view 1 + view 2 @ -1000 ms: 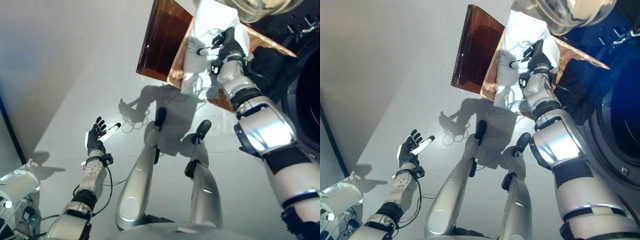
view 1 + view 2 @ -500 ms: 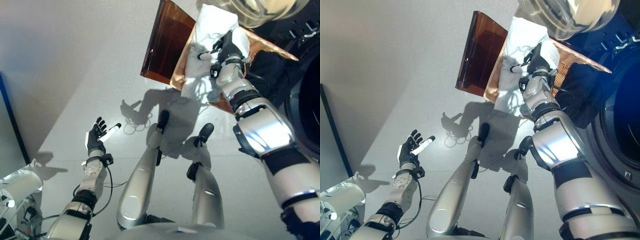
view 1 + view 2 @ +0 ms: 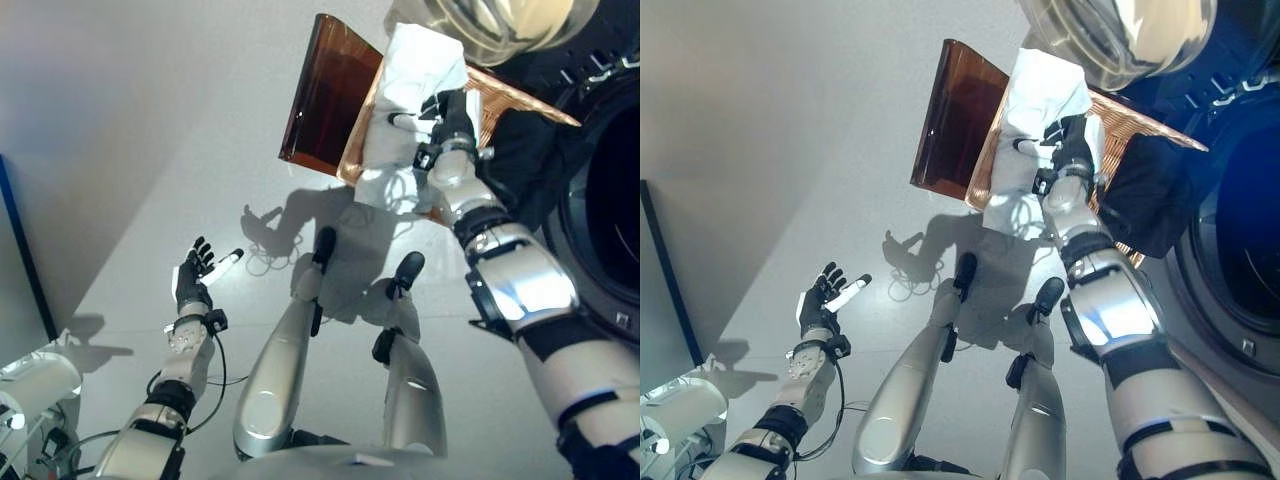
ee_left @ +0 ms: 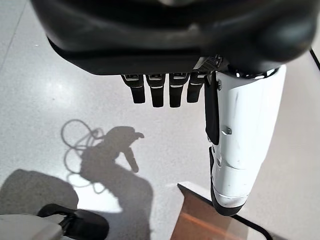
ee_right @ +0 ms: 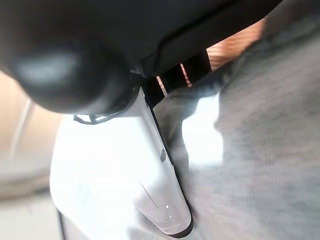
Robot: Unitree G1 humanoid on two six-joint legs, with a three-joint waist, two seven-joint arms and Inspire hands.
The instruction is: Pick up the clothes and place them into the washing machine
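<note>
The right hand point(image 3: 447, 112) rests on the white garment point(image 3: 410, 75) draped over the amber basket point(image 3: 345, 105), thumb laid along the cloth; whether its fingers grip it I cannot tell. The washing machine drum point(image 3: 610, 190) lies to the hand's right. The left hand point(image 3: 194, 276) hangs wide open, far off.

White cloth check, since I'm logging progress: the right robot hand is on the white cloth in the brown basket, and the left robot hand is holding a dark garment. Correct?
Not quite. The left robot hand is open and empty over the floor, as the left wrist view shows. The right robot hand is indeed on the white cloth in the brown basket.
</note>
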